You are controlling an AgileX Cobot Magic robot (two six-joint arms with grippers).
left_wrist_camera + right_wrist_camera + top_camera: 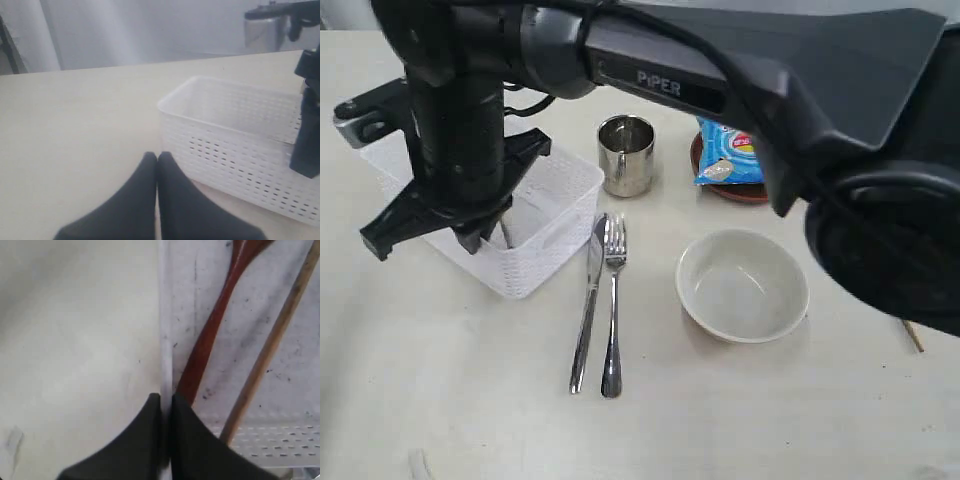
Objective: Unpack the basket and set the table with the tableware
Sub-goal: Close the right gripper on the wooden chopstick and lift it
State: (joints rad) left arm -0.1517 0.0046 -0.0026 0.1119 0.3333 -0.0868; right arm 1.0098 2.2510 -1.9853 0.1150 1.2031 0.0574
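The right gripper (166, 405) reaches across to the white basket (565, 190), which stands on the left part of the table (770, 420). Its fingers are clenched on the rim of one basket wall, one finger outside over the table and one inside. On the basket floor, just beside the inner finger, lies a red-brown spoon (210, 335), and next to it a wooden chopstick (272, 340), the two roughly parallel.

The left gripper (157, 157) is clenched with its fingers pressed together and nothing between them. It is held well above bare table near a corner of the basket, apart from it.

Outside the basket, a steel knife (588, 300) and fork (613, 310) lie side by side, almost touching, just to the basket's right. Beyond them stands a small steel cup (626, 155), upright. A cream bowl (742, 285) sits empty to the right of the fork. Behind the bowl, a blue chip bag (730, 155) lies on a brown plate (732, 192), covering most of it.
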